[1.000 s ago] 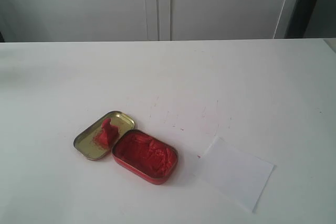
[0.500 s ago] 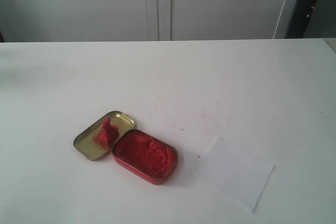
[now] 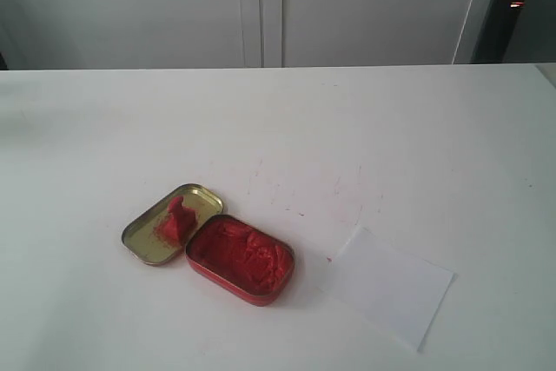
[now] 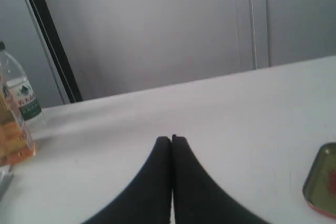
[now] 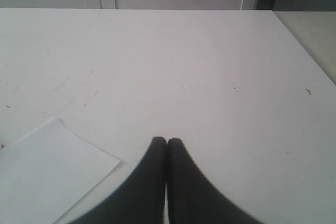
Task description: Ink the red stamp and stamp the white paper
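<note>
We have left gripper (image 4: 171, 139) and right gripper (image 5: 167, 141) pinched closed, empty. The red stamp (image 3: 176, 217) sits in gold lid (image 3: 149, 249), apart from left jaws, likely keeping ink off table (image 3: 391, 128). The white paper (image 3: 391, 284) lies flat near right jaws.

Metal, paste and paper on a matt white tabletop (image 3: 391, 119)
We see a shiny brass-coloured metal lid (image 3: 146, 248), a glossy red tin (image 3: 228, 284) of rough, clumpy ink paste (image 3: 243, 254), the red stamp (image 3: 177, 217) smeared and dull, the white paper (image 3: 391, 288) smooth and matt.
</note>
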Controlling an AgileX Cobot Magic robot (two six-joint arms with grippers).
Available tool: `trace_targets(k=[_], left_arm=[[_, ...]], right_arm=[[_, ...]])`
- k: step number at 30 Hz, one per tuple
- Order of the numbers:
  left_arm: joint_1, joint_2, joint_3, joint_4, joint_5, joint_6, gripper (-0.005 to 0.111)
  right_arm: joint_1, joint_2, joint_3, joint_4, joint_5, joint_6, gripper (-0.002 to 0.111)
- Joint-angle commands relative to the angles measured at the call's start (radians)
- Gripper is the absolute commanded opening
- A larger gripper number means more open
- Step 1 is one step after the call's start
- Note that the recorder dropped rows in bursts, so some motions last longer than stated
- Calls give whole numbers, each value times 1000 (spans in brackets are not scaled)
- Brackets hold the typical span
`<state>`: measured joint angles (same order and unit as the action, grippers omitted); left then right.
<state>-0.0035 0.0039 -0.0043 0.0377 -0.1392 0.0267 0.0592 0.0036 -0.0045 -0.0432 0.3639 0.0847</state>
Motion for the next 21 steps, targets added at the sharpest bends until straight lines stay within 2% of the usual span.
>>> trace_targets(k=[1, 21], left_arm=[[1, -4, 4, -3, -88, 0, 0], [1, -4, 4, -3, -129, 0, 0]], right_arm=[[1, -4, 4, -6, -14, 0, 0], [1, -4, 4, -6, -14, 0, 0]])
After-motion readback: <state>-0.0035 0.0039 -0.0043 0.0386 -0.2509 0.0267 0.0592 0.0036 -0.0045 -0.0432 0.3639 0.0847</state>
